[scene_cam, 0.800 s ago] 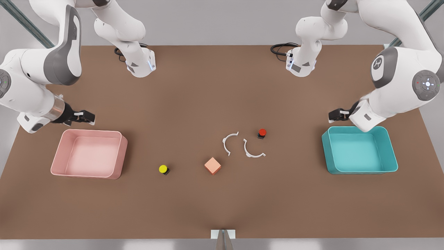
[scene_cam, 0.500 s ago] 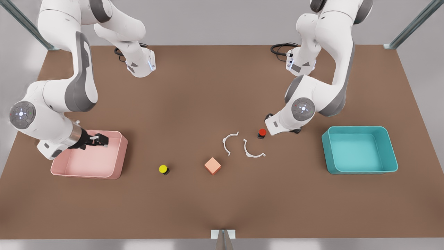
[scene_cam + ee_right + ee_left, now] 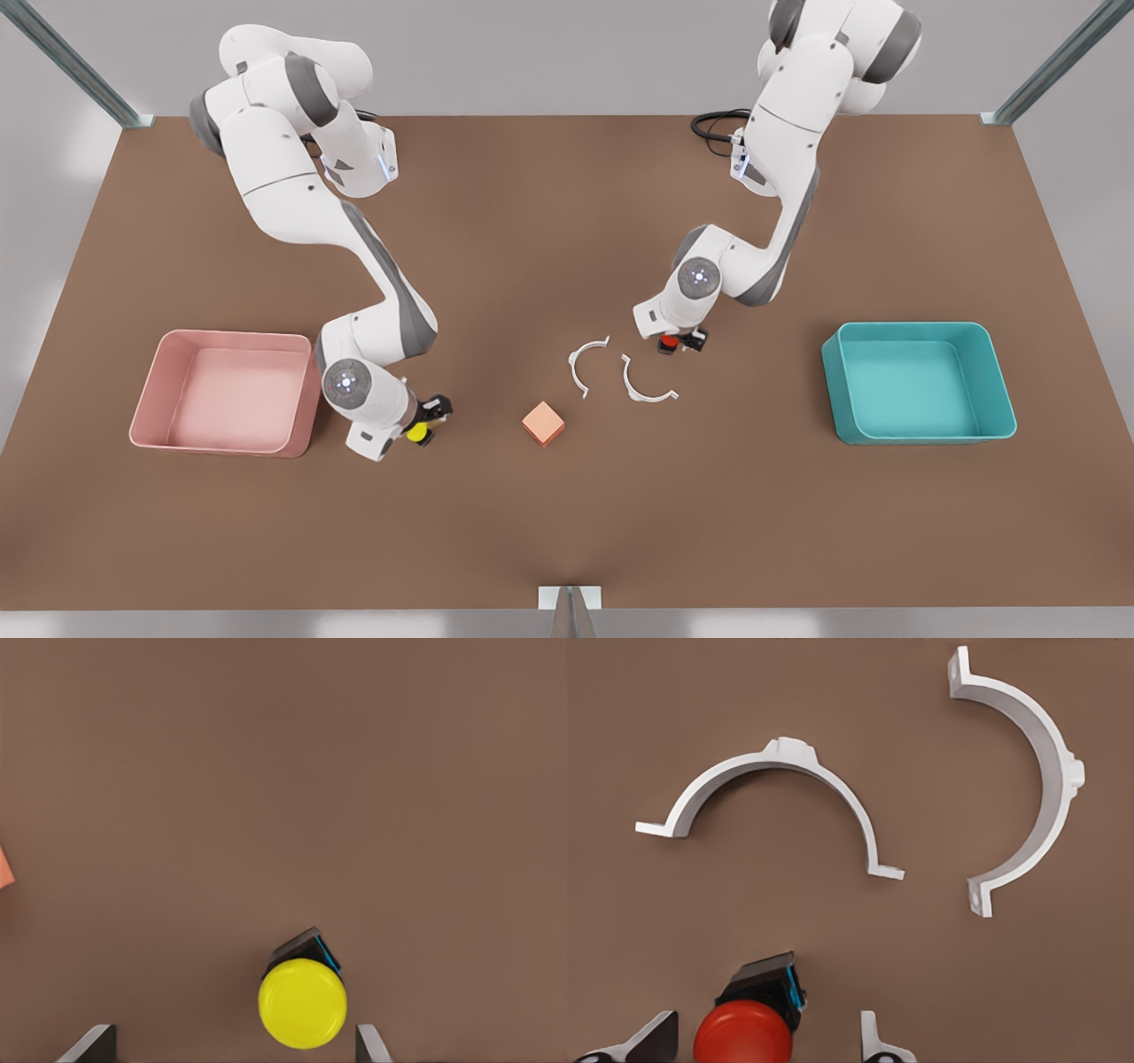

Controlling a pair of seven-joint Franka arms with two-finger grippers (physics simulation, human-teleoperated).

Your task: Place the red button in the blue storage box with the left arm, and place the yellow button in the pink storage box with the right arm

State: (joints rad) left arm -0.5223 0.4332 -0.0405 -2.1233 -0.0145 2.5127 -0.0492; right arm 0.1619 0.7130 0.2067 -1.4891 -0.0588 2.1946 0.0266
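On my brown surface (image 3: 567,532) I count two tubs, two buttons, two white half-rings and one cube. From the front view's left: the pink storage box (image 3: 142,399), then my right tool (image 3: 423,424), fingers apart around the yellow button (image 3: 415,432); the orange cube (image 3: 543,424); both half-rings (image 3: 585,359); my left tool (image 3: 680,341), fingers apart around the red button (image 3: 670,341); the blue storage box (image 3: 833,381).

I see my left gripper (image 3: 680,342) over the red button (image 3: 670,341) and my right gripper (image 3: 425,424) over the yellow button (image 3: 415,432) beside the pink storage box (image 3: 297,390).
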